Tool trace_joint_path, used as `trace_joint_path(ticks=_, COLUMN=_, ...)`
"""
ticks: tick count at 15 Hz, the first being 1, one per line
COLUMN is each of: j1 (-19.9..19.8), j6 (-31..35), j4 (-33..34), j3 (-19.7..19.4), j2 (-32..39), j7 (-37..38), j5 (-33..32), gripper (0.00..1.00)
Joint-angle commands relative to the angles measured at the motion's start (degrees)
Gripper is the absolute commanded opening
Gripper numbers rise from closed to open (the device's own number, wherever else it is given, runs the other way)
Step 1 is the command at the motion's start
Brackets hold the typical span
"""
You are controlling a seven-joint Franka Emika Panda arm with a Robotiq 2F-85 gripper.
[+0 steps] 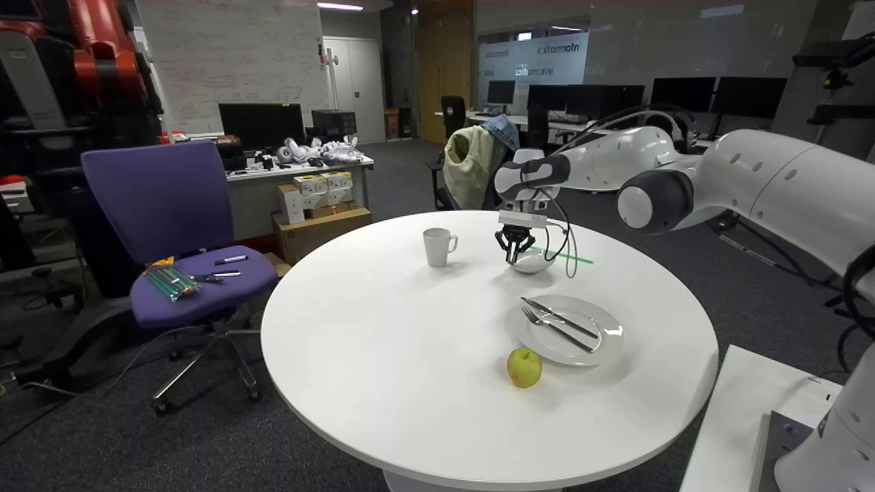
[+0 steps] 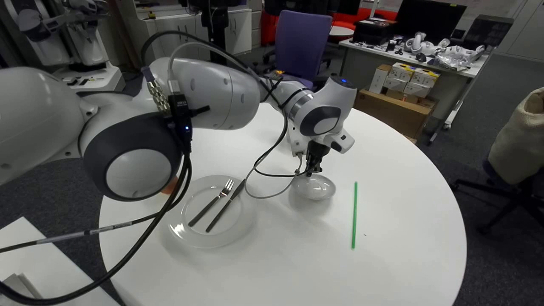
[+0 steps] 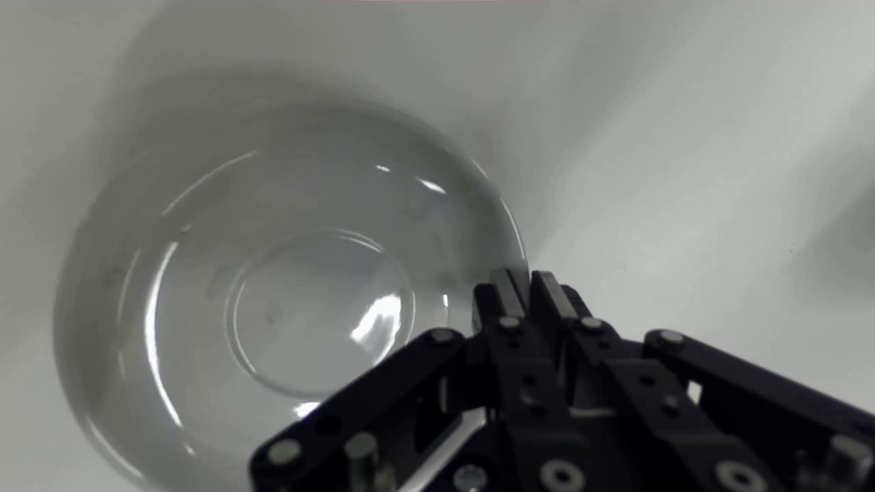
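In an exterior view, left to right over dark carpet (image 1: 294,437), I see one purple chair (image 1: 157,198), one draped cream garment (image 1: 466,167), my round white desk (image 1: 383,342), then monitors (image 1: 748,96). On the desk I count one white mug (image 1: 435,247), one yellow-green apple (image 1: 524,367), one bowl (image 1: 534,262) beyond the plate (image 1: 601,318), its rim clenched in my end effector (image 3: 525,292), one green stick (image 2: 354,215), and that single plate carrying one fork (image 1: 564,334) and one knife (image 1: 561,318).
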Motion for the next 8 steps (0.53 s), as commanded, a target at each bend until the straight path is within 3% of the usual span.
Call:
trace_joint_path(ticks=1, j1=-1.24, j6=2.78, j4=-5.85, j3=0.53, j2=-1.55, j7=-2.09, j5=0.94, gripper=0.03)
trace_joint_path(ticks=8, j1=-2.23, j6=7.12, j4=-10.83, j3=0.82, j2=-4.31, j7=-2.71, j5=1.44, gripper=0.03)
